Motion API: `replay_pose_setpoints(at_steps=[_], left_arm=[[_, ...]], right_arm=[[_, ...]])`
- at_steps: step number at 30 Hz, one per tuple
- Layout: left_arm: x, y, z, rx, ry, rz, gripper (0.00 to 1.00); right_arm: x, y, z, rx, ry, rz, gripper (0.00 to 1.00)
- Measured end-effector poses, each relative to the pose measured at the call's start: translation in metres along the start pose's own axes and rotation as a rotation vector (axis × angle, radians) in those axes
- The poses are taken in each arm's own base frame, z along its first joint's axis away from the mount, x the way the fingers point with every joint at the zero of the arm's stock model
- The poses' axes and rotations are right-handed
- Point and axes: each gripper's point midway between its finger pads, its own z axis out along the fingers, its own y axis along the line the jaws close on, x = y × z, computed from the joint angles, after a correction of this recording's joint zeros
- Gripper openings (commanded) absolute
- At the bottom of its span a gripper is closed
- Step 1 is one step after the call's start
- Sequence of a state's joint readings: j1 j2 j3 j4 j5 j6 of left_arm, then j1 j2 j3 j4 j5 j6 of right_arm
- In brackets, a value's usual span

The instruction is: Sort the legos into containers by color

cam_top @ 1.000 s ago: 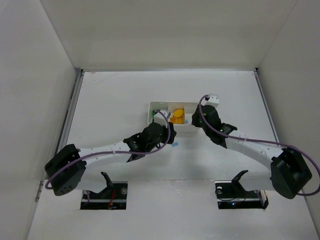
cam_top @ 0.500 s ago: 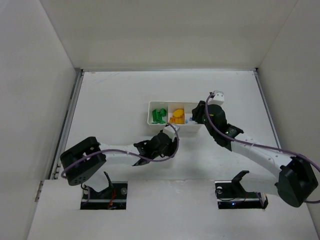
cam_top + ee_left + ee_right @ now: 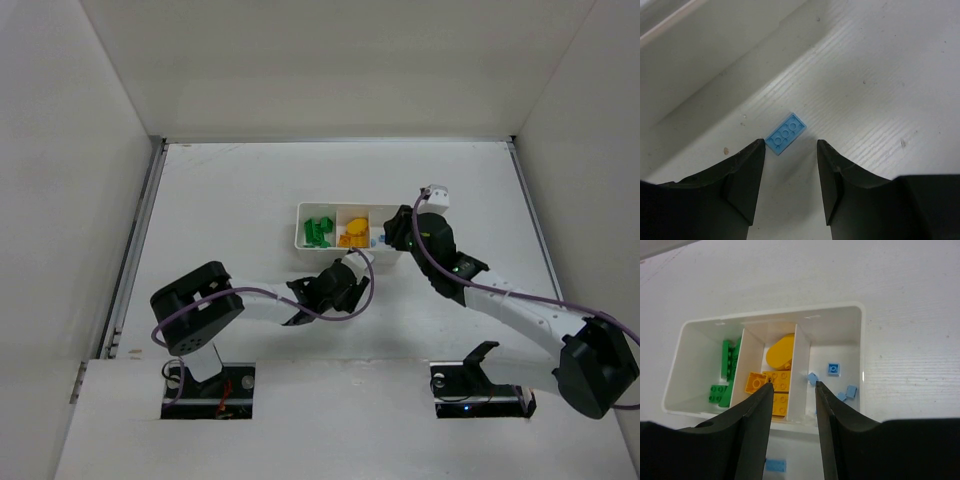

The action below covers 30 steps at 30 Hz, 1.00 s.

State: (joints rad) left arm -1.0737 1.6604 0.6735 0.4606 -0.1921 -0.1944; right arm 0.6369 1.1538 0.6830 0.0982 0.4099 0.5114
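Matte white boards with a faint wood grain form the counter (image 3: 230,200), walled by plain white panels. On it sits a shallow glossy white plastic tray (image 3: 862,340) with rounded corners and two thin dividers. Studded green bricks (image 3: 729,365) fill the tray's left compartment, yellow-orange bricks (image 3: 777,385), one with a rounded end, fill the middle, and tiny light blue bricks (image 3: 834,369) lie scattered in the right. One flat light blue plate (image 3: 785,133), hollow underside up, lies on the counter just outside the tray's near wall.

The left arm stretches low toward the tray. The left arm's fingers (image 3: 747,175) are parted narrowly, pointing down either side of the plate and gripping nothing. The right arm's fingers (image 3: 752,430) hang over the tray's right end, apart and empty.
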Motion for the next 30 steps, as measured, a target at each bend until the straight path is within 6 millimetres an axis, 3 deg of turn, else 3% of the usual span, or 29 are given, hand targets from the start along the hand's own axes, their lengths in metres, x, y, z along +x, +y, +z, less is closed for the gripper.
replay_pose_setpoints(at_steps=[13,20,30], left_arm=[[-0.003,0.011,0.004,-0.080,-0.010,0.077,0.45],[-0.011,0.001,0.014,-0.072,-0.030,0.119,0.37],[-0.011,0.000,0.014,-0.071,-0.029,0.128,0.28]], right_arm=[[0.000,0.001,0.000,-0.010,-0.005,0.004,0.45],[0.000,0.002,0.000,-0.013,-0.007,0.005,0.45],[0.001,0.002,0.000,-0.013,-0.006,0.005,0.45]])
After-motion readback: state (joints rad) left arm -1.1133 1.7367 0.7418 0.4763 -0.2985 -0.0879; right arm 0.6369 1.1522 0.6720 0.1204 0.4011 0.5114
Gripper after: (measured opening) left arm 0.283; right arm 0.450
